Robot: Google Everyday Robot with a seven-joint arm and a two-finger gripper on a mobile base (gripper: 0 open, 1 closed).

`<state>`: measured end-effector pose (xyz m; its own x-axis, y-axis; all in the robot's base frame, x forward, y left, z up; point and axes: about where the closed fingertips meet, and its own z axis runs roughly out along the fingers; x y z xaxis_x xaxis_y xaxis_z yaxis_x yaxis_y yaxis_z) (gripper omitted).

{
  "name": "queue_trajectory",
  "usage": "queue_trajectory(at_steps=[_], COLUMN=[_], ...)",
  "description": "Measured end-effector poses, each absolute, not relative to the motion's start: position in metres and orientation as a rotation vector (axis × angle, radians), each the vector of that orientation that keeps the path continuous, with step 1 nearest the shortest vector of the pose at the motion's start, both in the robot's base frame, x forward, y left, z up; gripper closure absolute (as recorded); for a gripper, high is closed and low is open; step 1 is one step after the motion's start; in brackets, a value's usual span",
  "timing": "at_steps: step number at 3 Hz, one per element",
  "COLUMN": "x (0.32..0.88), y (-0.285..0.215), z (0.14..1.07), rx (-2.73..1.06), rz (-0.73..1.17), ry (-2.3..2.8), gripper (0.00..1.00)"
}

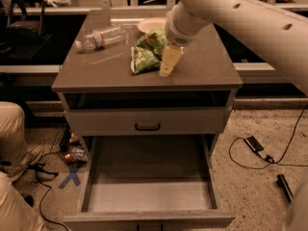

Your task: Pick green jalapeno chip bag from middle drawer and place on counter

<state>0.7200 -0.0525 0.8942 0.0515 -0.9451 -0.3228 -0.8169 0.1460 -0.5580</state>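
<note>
The green jalapeno chip bag [144, 54] is out of the middle drawer [149, 196], whose pale floor lies bare and pulled fully open. The bag sits crumpled on the bench [96, 73], a little back of centre. It is just in front of the pale bowl [150, 24] and near the water bottle [98, 37], which lies on its side to the left.

Your jaws hang from the arm [231, 13] low over the bench, right against the bag's right edge. From this view you cannot tell whether they are parted or closed, or whether they have any hold of the bag.

That doubt is your main risk. If some crinkled film is caught in the jaws when you lift, the bag will likely come up with them and then drop wherever it shakes loose. That could be forward over the bench edge and back into the open drawer. Confirm the jaws are clear before you rise.

The bag also looks bunched and propped rather than flat, so a brush as you withdraw could tip it. A sideways sweep could nudge the bowl or set the bottle rolling. Pull straight up, slowly.
</note>
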Motion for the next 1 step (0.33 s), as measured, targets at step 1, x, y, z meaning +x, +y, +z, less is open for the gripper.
queue_trajectory(at_steps=[1], x=[0.7162], y=[-0.0873], z=[0.9025], rx=[-1.590], rz=[-0.275], ry=[1.858], gripper=[0.00])
